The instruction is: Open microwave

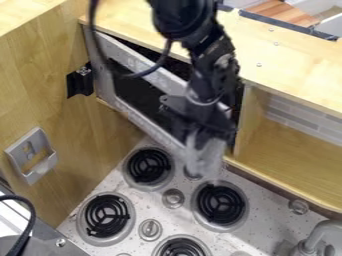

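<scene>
1. The gray-framed microwave door (148, 119) stands ajar in the wooden cabinet, above the stovetop's back edge, its left end beside the cabinet's left wall and its right end swung outward from the dark opening.
2. A black gripper (202, 162) hangs down in front of the door's right end, above the stovetop's back edge. Whether it is spread or pressed together cannot be told, nor can contact with the door.
3. The robot arm (207, 60) enters from the top and crosses in front of the wooden counter (287, 60), a dark cable (143, 73) looping from its left side past the door.
4. To the right of the microwave, an open shelf (274, 142) shows a gray brick-patterned backing (294, 117).
5. On the left wooden wall (40, 75), a black bracket (80, 81) sits beside the door, with a silver holder (32, 155) mounted nearer the viewer.
6. Below, the speckled metal stovetop (184, 220) carries four black coil burners: one near its back left corner (148, 165), one along its left edge (105, 215), one to the right near its back edge (220, 204), and one toward the near side (181, 249). Round knobs (173, 198) sit between them.
7. A gray faucet (320, 237) rises at the lower right, while a black cord (28, 220) curves over gray metal equipment (50, 240) at the lower left.
</scene>
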`<state>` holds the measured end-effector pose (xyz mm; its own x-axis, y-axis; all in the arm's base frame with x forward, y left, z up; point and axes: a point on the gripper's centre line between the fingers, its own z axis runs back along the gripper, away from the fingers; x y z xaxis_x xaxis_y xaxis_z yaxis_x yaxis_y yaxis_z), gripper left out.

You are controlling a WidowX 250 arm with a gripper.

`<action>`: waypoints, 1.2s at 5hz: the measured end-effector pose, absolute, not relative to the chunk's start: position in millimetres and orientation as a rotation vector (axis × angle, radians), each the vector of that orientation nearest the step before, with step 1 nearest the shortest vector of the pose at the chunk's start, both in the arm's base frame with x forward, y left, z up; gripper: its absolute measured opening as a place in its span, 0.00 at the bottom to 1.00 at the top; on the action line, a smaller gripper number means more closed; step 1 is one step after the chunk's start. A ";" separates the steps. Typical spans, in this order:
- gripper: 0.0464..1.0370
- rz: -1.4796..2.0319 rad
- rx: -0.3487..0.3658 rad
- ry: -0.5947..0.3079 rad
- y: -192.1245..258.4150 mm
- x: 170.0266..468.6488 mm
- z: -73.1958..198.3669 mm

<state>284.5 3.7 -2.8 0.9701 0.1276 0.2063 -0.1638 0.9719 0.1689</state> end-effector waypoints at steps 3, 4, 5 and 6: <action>0.34 0.217 0.205 -0.153 13.0 248.2 -3.6; 0.65 0.246 0.196 -0.146 12.0 246.7 -3.3; 0.92 0.252 0.198 -0.140 12.4 247.4 -2.0; 0.96 0.248 0.202 -0.137 12.3 249.1 -0.3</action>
<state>249.1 12.3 -0.3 0.9603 0.2291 0.1590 -0.2565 0.9494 0.1811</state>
